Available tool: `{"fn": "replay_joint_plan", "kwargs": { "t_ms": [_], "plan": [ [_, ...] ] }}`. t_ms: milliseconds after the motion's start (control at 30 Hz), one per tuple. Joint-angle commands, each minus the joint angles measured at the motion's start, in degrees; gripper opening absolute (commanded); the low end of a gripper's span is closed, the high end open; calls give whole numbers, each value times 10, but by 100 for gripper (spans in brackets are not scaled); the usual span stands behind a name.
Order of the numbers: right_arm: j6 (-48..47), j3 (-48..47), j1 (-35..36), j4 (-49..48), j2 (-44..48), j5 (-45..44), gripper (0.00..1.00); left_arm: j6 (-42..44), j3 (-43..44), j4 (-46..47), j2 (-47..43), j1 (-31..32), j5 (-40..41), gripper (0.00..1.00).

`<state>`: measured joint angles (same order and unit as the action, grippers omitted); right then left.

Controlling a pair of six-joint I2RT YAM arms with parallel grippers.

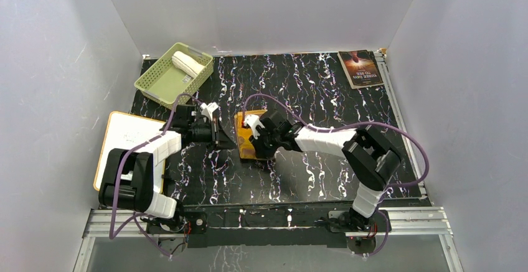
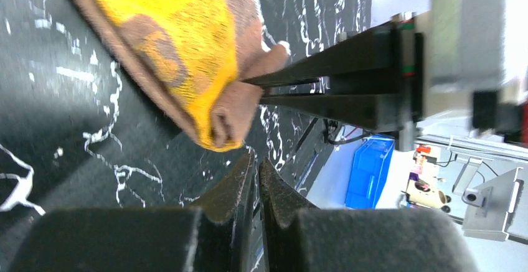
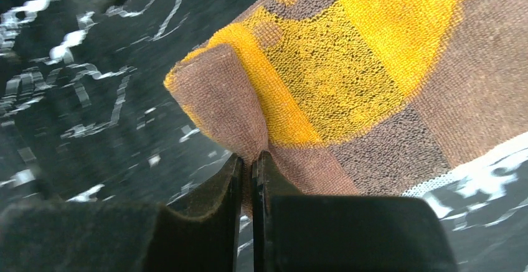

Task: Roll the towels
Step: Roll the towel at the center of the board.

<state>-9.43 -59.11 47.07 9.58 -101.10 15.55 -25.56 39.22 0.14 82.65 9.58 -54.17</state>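
The yellow towel [image 1: 244,142] lies mid-frame on the worktop [image 1: 324,91]. The right pincer [image 3: 251,158] is clenched on its brown folded edge. The left pincer [image 2: 256,163] is closed on nothing, just beside the towel's corner. The white towel [image 1: 187,63] sits rolled in the basket [image 1: 163,85], upper left.

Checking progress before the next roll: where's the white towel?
In the top view, the white towel lies rolled inside the green basket, at the far-left corner of the table.
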Motion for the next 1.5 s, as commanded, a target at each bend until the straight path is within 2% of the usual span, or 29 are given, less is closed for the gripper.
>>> {"fn": "replay_joint_plan", "kwargs": {
  "t_ms": [0,100,200,267,333,433,600,700,800,933,1100,1300,1467],
  "plan": [
    [203,22,-1,55,66,97,0,1,-26,-37,-56,-1,-4,7],
    [281,30,-1,58,90,80,0,-1,-37,-42,-77,-1,-11,7],
    [307,0,-3,94,68,55,0,-14,-51,-33,-94,-2,-20,7],
    [304,-40,-9,129,24,76,0,-28,-61,-19,-107,-1,-24,7],
    [274,-108,-14,190,-64,117,0,-39,-67,-8,-114,-1,-28,7],
    [246,-160,-16,215,-139,183,0,-49,-71,-2,-122,-1,-29,7],
    [239,-182,-21,201,-183,217,0,-61,-76,-2,-142,-1,-23,8],
    [244,-178,-36,194,-204,239,0,-85,-94,30,-143,-1,-19,8],
    [249,-165,-47,182,-219,255,0,-118,-120,86,-128,4,6,8],
    [264,-151,-51,158,-228,247,0,-167,-159,181,-92,24,50,2],
    [272,-143,-52,144,-235,249,0,-210,-170,286,-29,54,72,1],
    [268,-144,-52,151,-240,252,0,-208,-168,333,42,68,94,0],
    [260,-139,-52,158,-222,232,0,-188,-187,330,67,68,143,0]
  ]
}}
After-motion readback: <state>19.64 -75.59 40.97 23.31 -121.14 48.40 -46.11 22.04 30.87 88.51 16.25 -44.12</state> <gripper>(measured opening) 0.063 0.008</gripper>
